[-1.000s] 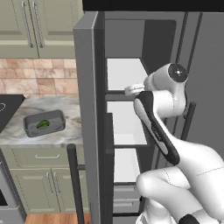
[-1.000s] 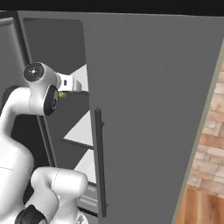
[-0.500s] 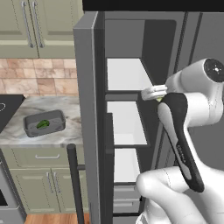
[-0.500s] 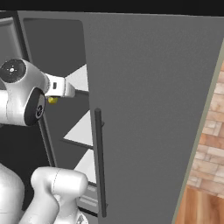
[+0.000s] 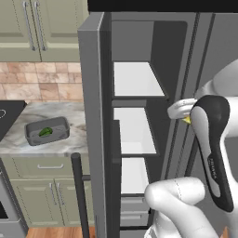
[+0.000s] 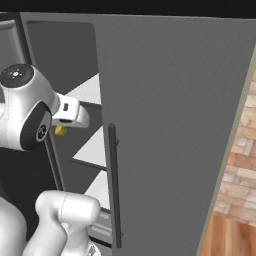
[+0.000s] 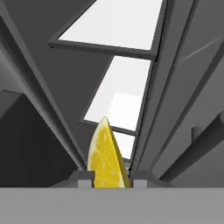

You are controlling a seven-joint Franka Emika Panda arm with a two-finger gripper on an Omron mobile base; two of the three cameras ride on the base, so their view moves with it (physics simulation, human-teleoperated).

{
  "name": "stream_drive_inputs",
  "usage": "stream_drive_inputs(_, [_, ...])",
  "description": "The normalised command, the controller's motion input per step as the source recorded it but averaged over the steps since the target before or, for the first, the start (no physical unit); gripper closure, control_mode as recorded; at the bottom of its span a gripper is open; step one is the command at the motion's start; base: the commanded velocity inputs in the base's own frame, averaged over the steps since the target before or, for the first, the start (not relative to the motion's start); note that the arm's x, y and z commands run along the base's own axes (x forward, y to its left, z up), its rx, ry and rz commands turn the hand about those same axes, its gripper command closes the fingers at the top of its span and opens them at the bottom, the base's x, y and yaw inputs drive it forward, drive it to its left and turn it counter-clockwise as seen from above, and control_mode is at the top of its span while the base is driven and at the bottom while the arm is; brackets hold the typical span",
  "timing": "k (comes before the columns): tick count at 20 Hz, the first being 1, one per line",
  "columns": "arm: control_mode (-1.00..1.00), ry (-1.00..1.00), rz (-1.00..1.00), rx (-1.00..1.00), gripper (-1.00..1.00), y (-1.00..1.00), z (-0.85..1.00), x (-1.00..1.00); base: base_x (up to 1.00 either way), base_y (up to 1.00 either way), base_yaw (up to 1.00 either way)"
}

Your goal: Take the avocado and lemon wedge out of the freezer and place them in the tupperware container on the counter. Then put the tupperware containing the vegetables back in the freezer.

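One lemon wedge (image 7: 106, 155) was seen clamped between the two dark fingertips (image 7: 85, 178) in the hand view, its pointed end directed away from the hand toward the white shelves. The jaws were narrowed onto the wedge, one pad on each side. In the left base view the gripper (image 5: 185, 116) was held in front of the open freezer (image 5: 139, 116), level with the middle shelf, and a bit of yellow was visible just under the white hand. In the right base view the same yellow bit (image 6: 60, 131) was seen below the hand, to the left of the grey fridge door (image 6: 170, 125) with its long dark bar handle (image 6: 114, 185). Three white shelves (image 5: 135, 79) were visible inside the compartment, with grey drawers (image 5: 134, 211) lower down. Farther left, the container (image 5: 47, 131) was seen on the marbled counter (image 5: 28, 144), well apart from the gripper. The avocado (image 5: 45, 132) lay inside that tray. Green cabinets (image 5: 39, 195) stood under the counter.
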Motion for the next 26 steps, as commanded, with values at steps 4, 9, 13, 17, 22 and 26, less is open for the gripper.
stream_drive_inputs(4, [-1.0, 0.15, 0.0, -0.01, 1.0, -0.35, -0.27, -0.08, 0.0, 0.0, 0.0])
stream_drive_inputs(9, [1.0, 0.02, 0.0, 0.0, 1.0, -0.06, -0.05, -0.02, -0.33, -0.32, 0.0])
stream_drive_inputs(13, [1.0, 0.0, 0.0, 0.0, 1.0, 0.0, 0.0, 0.0, -0.94, -0.61, 0.01])
stream_drive_inputs(17, [1.0, 0.0, 0.0, 0.0, 1.0, 0.0, 0.0, 0.0, -1.0, -0.46, 0.22])
stream_drive_inputs(22, [1.0, 0.0, 0.0, 0.0, 1.0, 0.0, 0.0, 0.0, -0.95, -0.04, 0.54])
stream_drive_inputs(26, [1.0, 0.0, 0.0, 0.0, 1.0, 0.0, 0.0, 0.0, -0.7, 0.37, 0.76])
